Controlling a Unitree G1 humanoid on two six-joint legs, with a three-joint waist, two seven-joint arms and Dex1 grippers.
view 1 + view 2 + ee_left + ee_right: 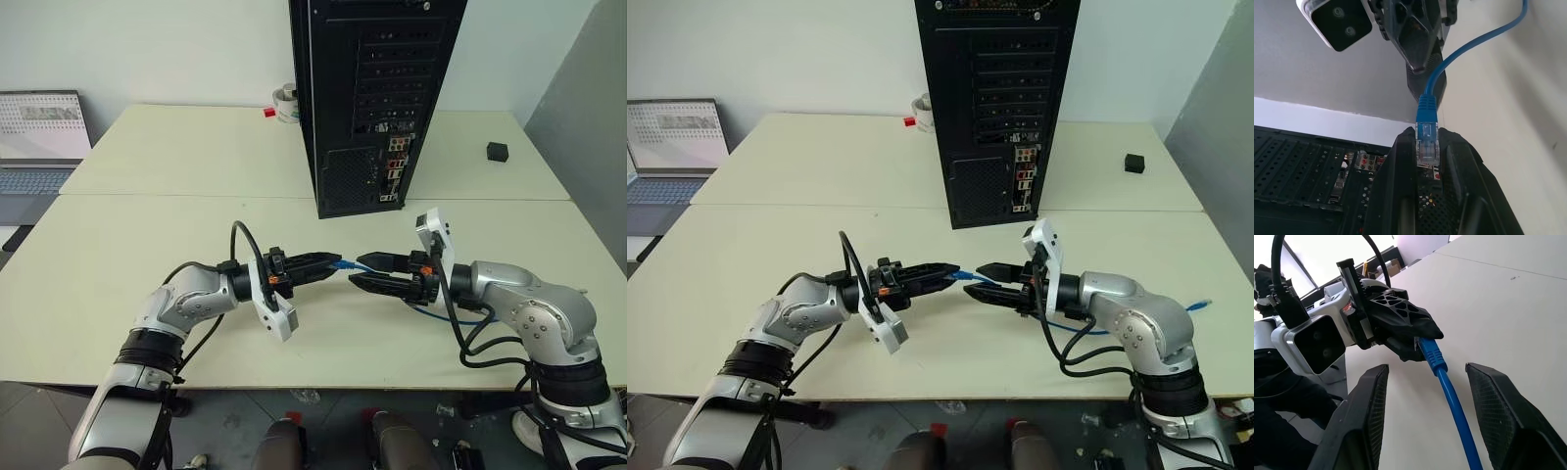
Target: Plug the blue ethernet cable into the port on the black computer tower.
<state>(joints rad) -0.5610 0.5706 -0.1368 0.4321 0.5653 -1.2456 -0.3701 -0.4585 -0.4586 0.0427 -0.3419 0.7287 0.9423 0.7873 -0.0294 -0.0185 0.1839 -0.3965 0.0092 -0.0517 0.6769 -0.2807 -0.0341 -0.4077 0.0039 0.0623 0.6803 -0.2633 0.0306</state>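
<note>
Blue ethernet cable [344,264] is hanging above the table, its clear plug pinched by the left gripper [328,266]; the right gripper [361,271] is gaping around the cord; the black computer tower [343,98] is standing mid-table.

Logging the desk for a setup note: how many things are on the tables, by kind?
Computer tower: 1
Blue ethernet cable: 1
Laptop: 1
Small black cube: 1
Tape roll: 1
Total: 5
</note>
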